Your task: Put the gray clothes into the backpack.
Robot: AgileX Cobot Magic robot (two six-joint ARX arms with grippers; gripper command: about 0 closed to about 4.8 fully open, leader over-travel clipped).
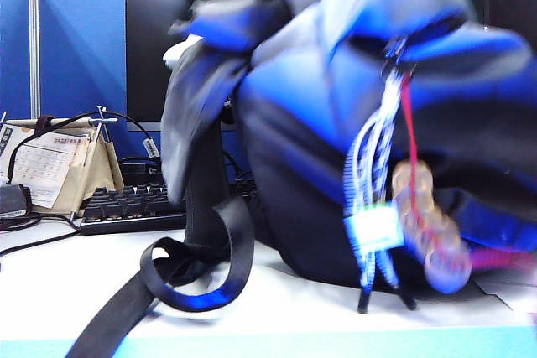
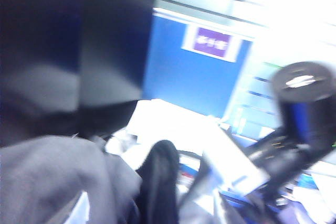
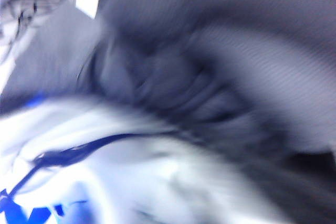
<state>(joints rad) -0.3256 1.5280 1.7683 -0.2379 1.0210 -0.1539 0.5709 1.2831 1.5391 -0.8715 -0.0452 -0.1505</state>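
Exterior view, going left to right: a desk calendar (image 1: 52,165) is standing at the far left, with a black keyboard (image 1: 134,207) lying just beside it on the white table (image 1: 277,308). A black webbing strap (image 1: 197,270) is curling in a loop on the table in front of the keyboard. The backpack (image 1: 336,165) is filling the middle and right of the view, sitting on the table, its cord, tag (image 1: 373,228) and bronze coins (image 1: 432,224) on red string hanging down its front. The picture is blurred. A fold of the gray clothes (image 1: 189,115) is hanging over the backpack's left side, above the strap.

Neither gripper is showing in the exterior view.

Left wrist view: blurred. The gray clothes (image 2: 58,179) are lying low in the near corner, under a dark blurred mass. No fingers of the left gripper are making themselves out, so I cannot tell whether it is released or clenched.

Right wrist view: heavily blurred. The gray clothes (image 3: 210,61) are bunching close to the camera, pressing against the backpack's pale upper fabric (image 3: 136,177) by a black zipper line (image 3: 79,153). The right gripper's fingers are not discernible; its state cannot be told.
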